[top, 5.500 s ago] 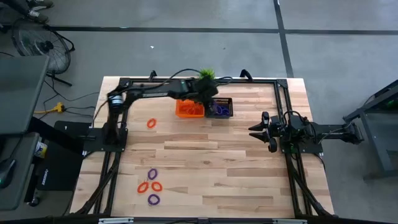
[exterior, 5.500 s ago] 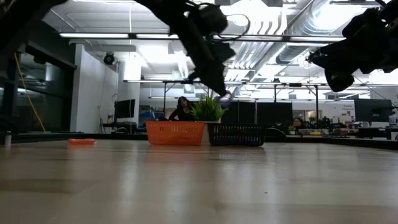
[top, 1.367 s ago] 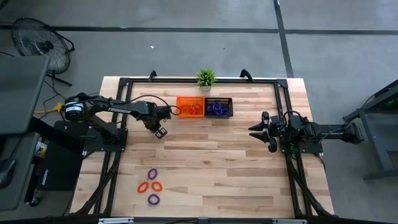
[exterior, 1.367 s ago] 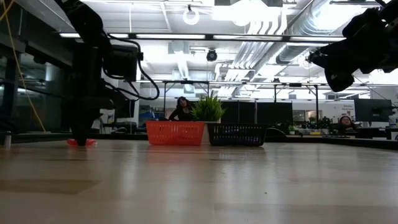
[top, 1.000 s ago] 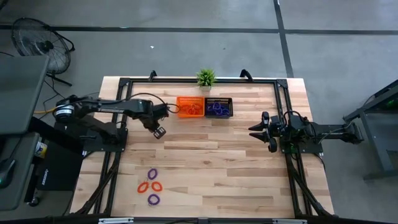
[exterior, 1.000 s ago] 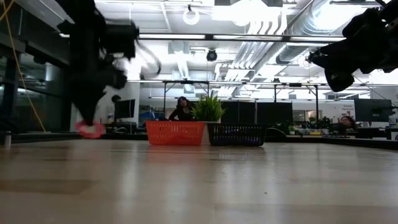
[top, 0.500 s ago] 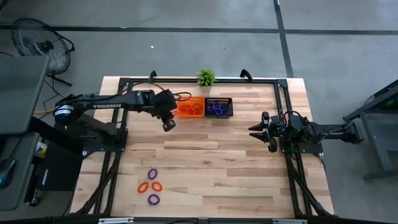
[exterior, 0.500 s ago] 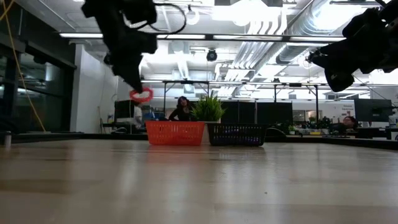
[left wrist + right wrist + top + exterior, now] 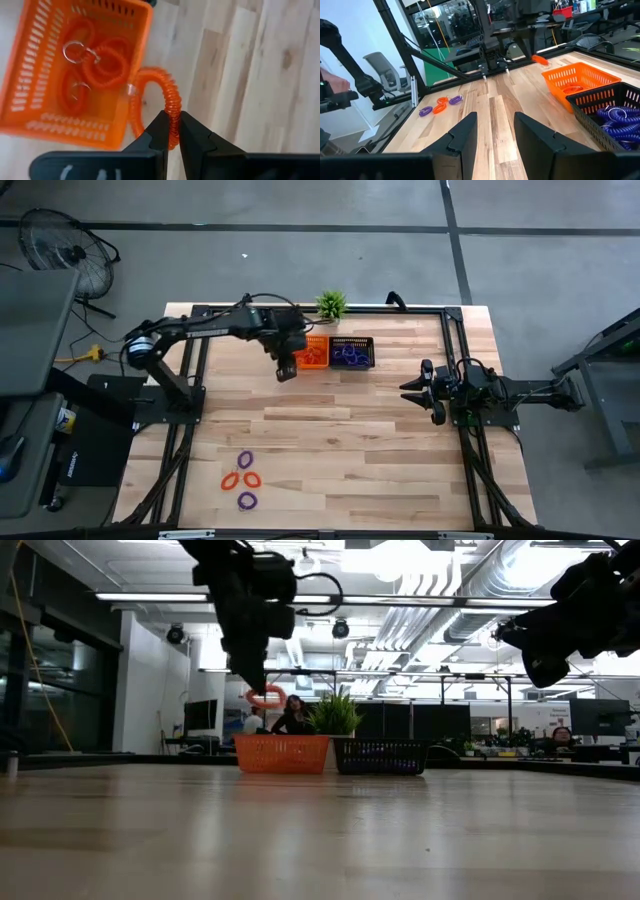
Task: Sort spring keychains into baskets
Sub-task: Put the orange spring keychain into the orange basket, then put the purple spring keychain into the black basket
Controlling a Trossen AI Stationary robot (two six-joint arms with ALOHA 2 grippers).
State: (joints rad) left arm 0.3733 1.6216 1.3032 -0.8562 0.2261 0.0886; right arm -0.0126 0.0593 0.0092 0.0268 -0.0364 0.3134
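Observation:
My left gripper [image 9: 286, 370] is shut on an orange-red spring keychain [image 9: 150, 100], in the air just beside the left wall of the orange basket [image 9: 308, 353]. The low view shows the keychain [image 9: 265, 696] above the height of the basket rim [image 9: 281, 740]. The orange basket [image 9: 30, 85] holds several orange-red keychains. The black basket [image 9: 352, 353], touching it on the right, holds purple ones. Several purple and orange-red keychains [image 9: 243, 479] lie flat on the table at the near left. My right gripper [image 9: 412, 390] hovers open and empty at the table's right. My left gripper pinches the keychain's coil at one spot on the loop [image 9: 173, 111] between its two fingertips. The fingers come from above, pointing down. The loop sticks out past the fingertips, clear of the table, beside the orange basket's wall [image 9: 135, 80].
A small green potted plant [image 9: 331, 304] stands just behind the baskets at the far edge. The black arm frame [image 9: 200, 312] runs along the table's left, far and right sides. Bare wood [image 9: 340, 440] lies in the table's middle and near right.
My left gripper, shut on the orange-red keychain, has risen and gone toward the table's right and far edges, up to the orange basket. The keychain has gone from just above the table to above the height of the basket rim.

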